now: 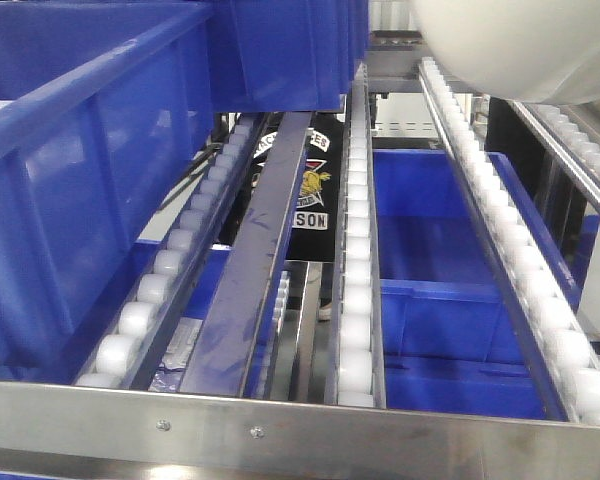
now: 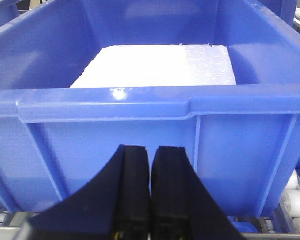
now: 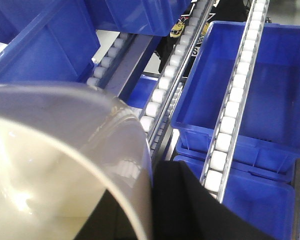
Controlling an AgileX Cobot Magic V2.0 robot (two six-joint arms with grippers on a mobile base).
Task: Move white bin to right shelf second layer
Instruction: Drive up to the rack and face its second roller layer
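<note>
The right tool (image 3: 155, 200) holds the white bin (image 1: 520, 45) above the roller shelf (image 1: 460, 160); the bin could tip between the rails. The left tool (image 2: 151, 200) is closed, empty.

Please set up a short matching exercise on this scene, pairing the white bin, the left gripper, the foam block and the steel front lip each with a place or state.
Things:
1. white bin
2. left gripper
3. white foam block
4. steel front lip

Places or states:
A. fingers shut, facing a blue crate
B. across the near edge of the roller rack
C. at the top right, over the roller rails
D. lying inside the blue crate

Pairs: 1-C, 2-A, 3-D, 4-B
</note>
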